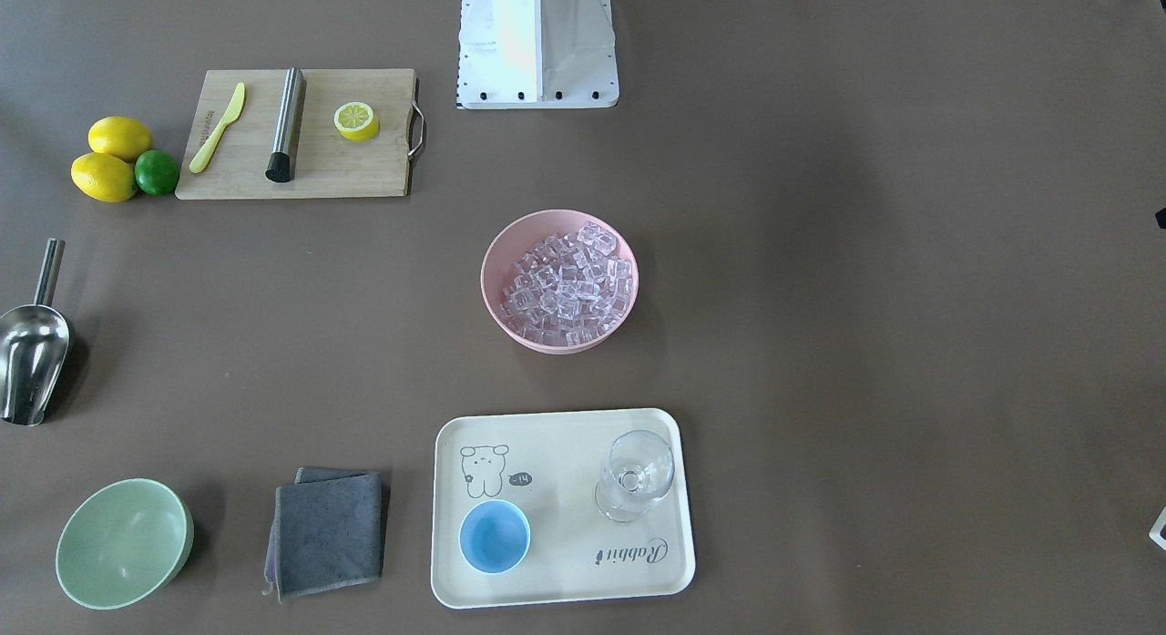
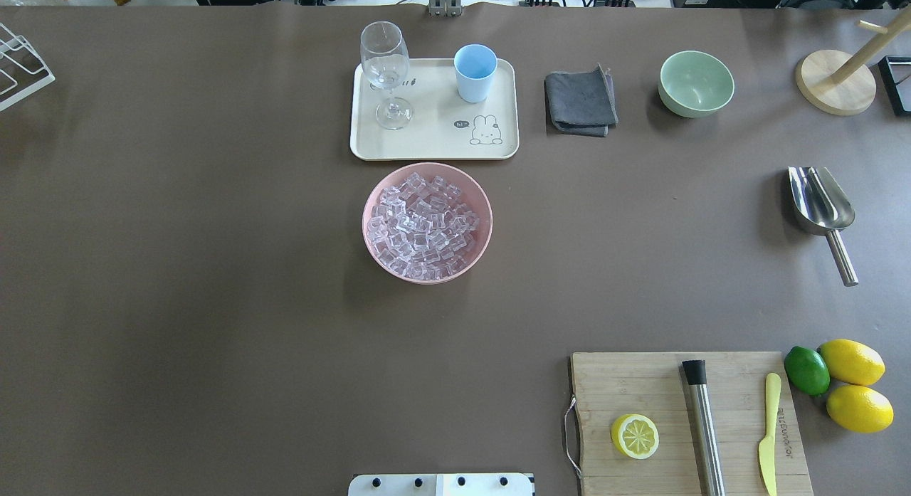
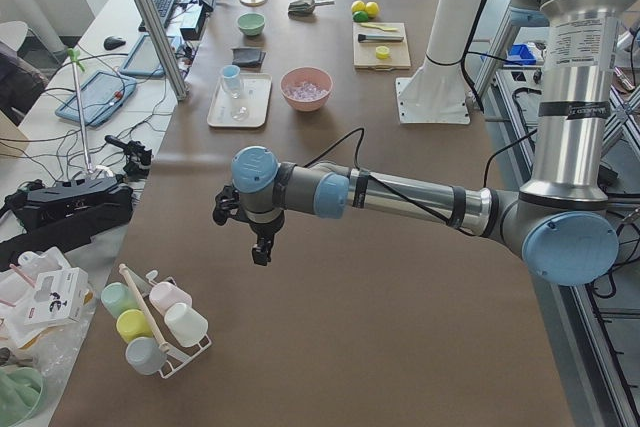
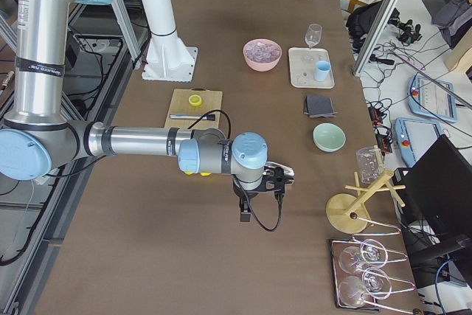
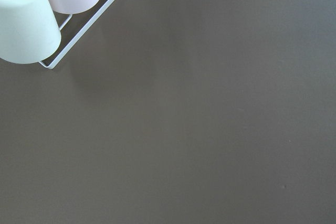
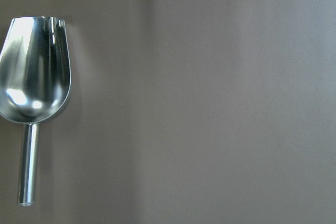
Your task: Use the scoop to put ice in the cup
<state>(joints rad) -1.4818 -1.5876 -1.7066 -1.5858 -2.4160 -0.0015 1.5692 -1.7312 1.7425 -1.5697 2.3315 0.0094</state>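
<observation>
The ice (image 1: 565,284) fills a pink bowl (image 1: 493,252) at the table's middle, also seen in the overhead view (image 2: 425,225). The light-blue cup (image 1: 494,536) stands upright and empty on a cream tray (image 1: 565,576), beside a clear stemmed glass (image 1: 636,476). The steel scoop (image 1: 32,357) lies on the table on the robot's right side (image 2: 822,201); it shows at the left of the right wrist view (image 6: 34,72). My right gripper (image 4: 245,215) hangs above the table near the scoop. My left gripper (image 3: 258,247) hangs over bare table far from the bowl. I cannot tell whether either is open or shut.
A cutting board (image 2: 683,382) holds a lemon half, a steel cylinder and a yellow-green knife; lemons and a lime (image 2: 840,375) lie beside it. A grey cloth (image 2: 580,101), a pale green bowl (image 2: 696,83), a wooden stand (image 2: 836,83) and a cup rack (image 5: 47,9) are around.
</observation>
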